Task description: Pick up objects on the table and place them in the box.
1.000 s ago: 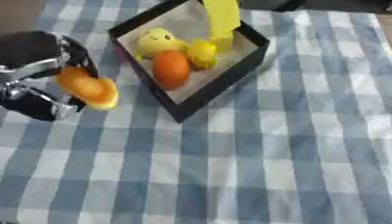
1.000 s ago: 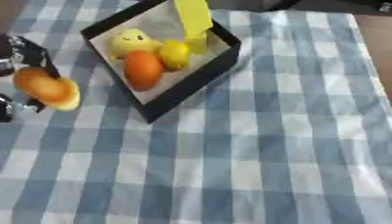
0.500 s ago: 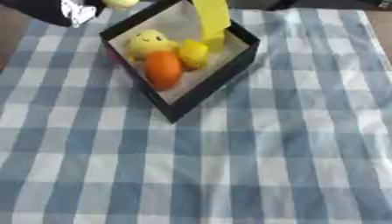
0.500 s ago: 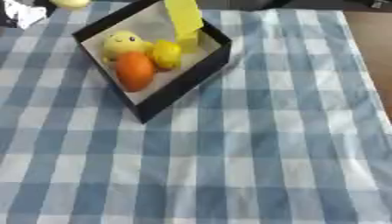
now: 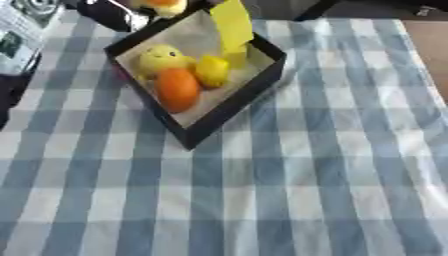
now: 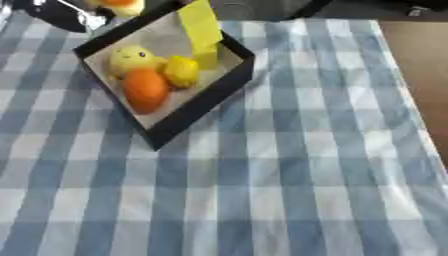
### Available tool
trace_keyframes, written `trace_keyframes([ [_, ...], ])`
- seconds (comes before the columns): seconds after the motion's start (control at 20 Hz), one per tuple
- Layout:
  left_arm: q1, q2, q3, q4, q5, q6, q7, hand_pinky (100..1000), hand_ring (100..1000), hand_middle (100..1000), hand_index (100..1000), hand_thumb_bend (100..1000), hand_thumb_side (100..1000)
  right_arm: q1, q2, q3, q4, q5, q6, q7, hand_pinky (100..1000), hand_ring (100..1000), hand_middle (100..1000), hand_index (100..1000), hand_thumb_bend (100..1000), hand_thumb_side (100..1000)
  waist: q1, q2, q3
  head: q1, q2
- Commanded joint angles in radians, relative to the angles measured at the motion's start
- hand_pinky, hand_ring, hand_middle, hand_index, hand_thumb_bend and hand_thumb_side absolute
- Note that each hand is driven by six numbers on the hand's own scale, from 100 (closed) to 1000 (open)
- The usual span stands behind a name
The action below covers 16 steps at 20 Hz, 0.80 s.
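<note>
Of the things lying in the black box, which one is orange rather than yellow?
The oval orange fruit, lying nearest the box's front corner. Behind it the round smiley-faced toy, the small lumpy piece and the tall upright block are all yellow.

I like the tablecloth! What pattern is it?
Blue and white checks on the tablecloth, best in the left eye view.

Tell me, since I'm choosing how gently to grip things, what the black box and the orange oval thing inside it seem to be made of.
The black square box looks like matte cardboard: thin straight walls, sharp corners, no shine, and a pale paper-like lining inside. The orange oval object looks like smooth plastic or rubber, perhaps toy fruit: even colour and a rounded surface with a soft sheen. Neither can be settled by look alone.
</note>
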Motion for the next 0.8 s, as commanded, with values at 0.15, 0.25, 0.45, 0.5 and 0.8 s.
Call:
trace_keyframes([
  [0.15,-0.028,-0.026,0.024,0.122,-0.050,-0.069,0.001,730,599,609,708,311,100,-0.016,-0.018,-0.002,-0.012,-0.006,0.000,0.004,845,776,718,795,211,549,0.006,-0.031,-0.002,0.004,-0.010],
  [0.25,-0.025,-0.029,0.028,0.144,-0.053,-0.087,-0.009,736,604,614,713,341,100,-0.016,-0.017,-0.003,-0.012,-0.006,-0.001,0.003,845,776,728,795,211,549,0.007,-0.030,-0.003,0.001,-0.007],
  [0.45,-0.025,-0.035,0.039,0.170,-0.071,-0.094,-0.013,783,663,681,774,475,100,-0.015,-0.016,-0.002,-0.011,-0.006,-0.002,0.002,844,780,728,794,214,548,0.009,-0.031,-0.003,0.000,-0.005],
  [0.5,-0.024,-0.037,0.041,0.174,-0.076,-0.092,-0.008,807,698,717,816,543,146,-0.015,-0.016,-0.001,-0.010,-0.006,-0.002,0.002,844,780,727,794,213,549,0.009,-0.031,-0.003,0.000,-0.005],
  [0.8,-0.020,-0.037,0.051,0.176,-0.105,-0.073,0.034,874,787,799,911,859,391,-0.006,-0.015,-0.002,-0.011,-0.008,-0.002,0.000,847,780,726,793,210,551,0.007,-0.031,0.000,-0.003,-0.002],
])
